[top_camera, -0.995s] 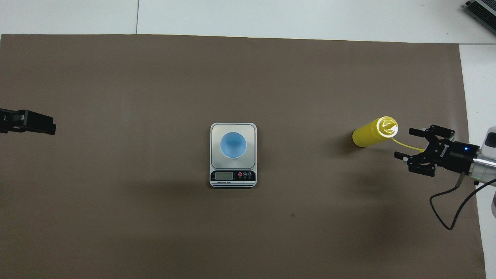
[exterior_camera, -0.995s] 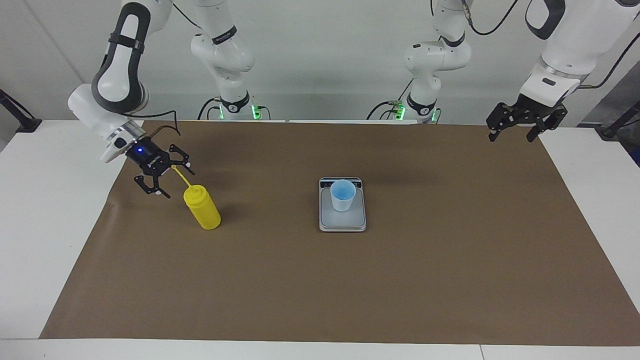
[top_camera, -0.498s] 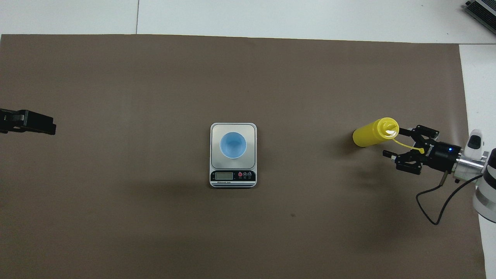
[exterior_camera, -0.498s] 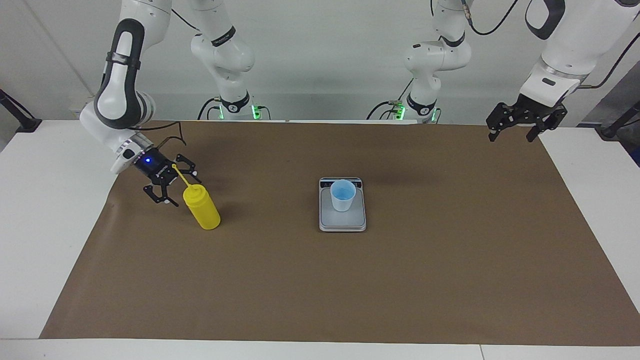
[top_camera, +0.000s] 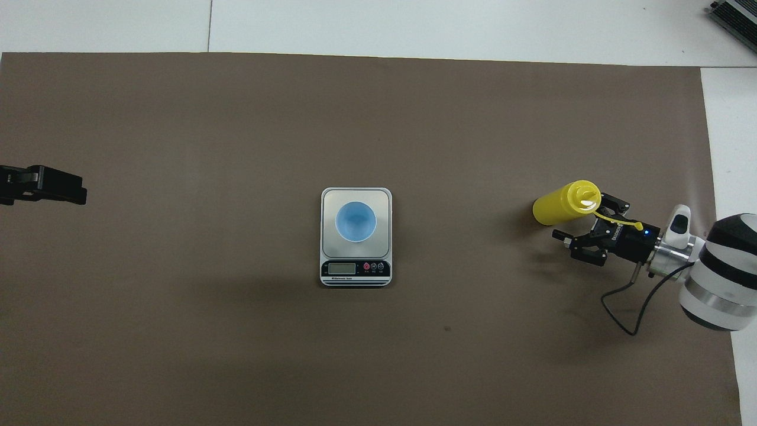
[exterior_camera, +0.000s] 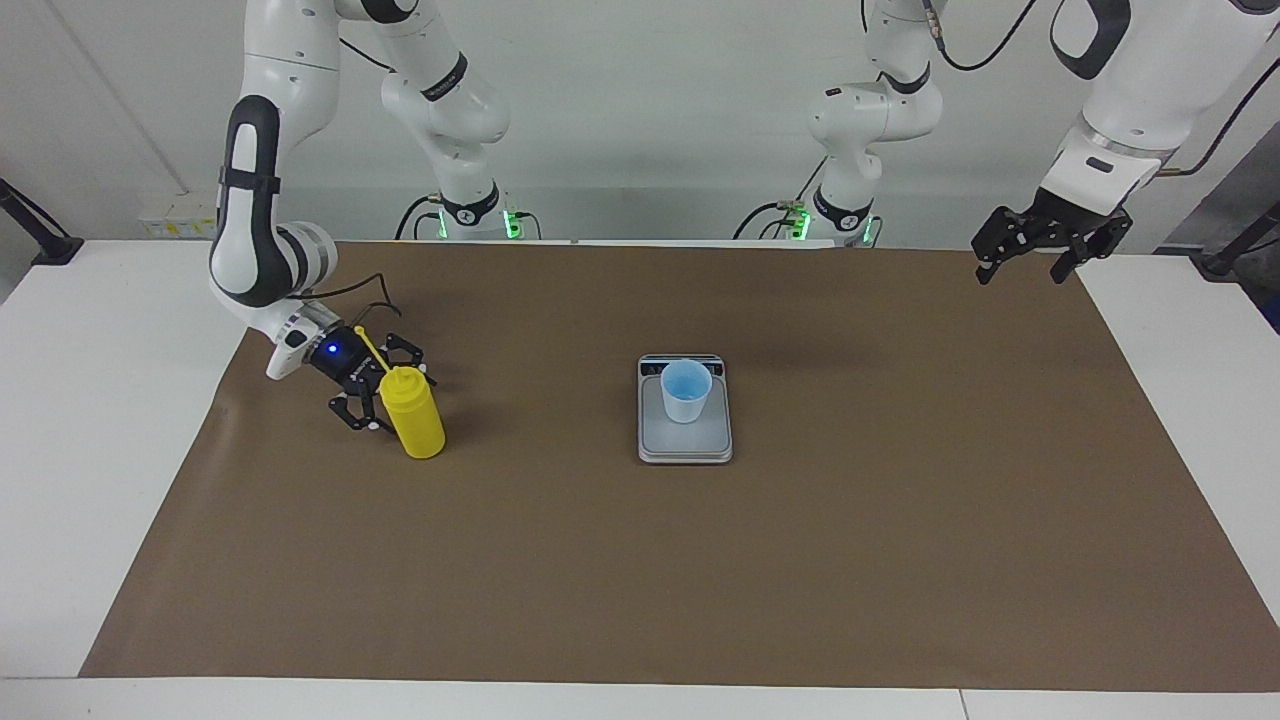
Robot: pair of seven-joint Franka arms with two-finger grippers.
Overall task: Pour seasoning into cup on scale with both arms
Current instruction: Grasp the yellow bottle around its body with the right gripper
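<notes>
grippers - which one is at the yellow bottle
The right gripper, open, fingers either side of the yellow bottle. The left gripper waits, raised over the mat's end edge.

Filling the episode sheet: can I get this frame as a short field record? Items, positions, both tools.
bottle: yellow, upright on brown mat, toward right arm's end
cup: light blue, on scale, mid-table
right tool: open, low around the bottle's upper part, not closed on it
left tool: open, waiting raised over the mat's edge at left arm's end
pour: not begun
</notes>
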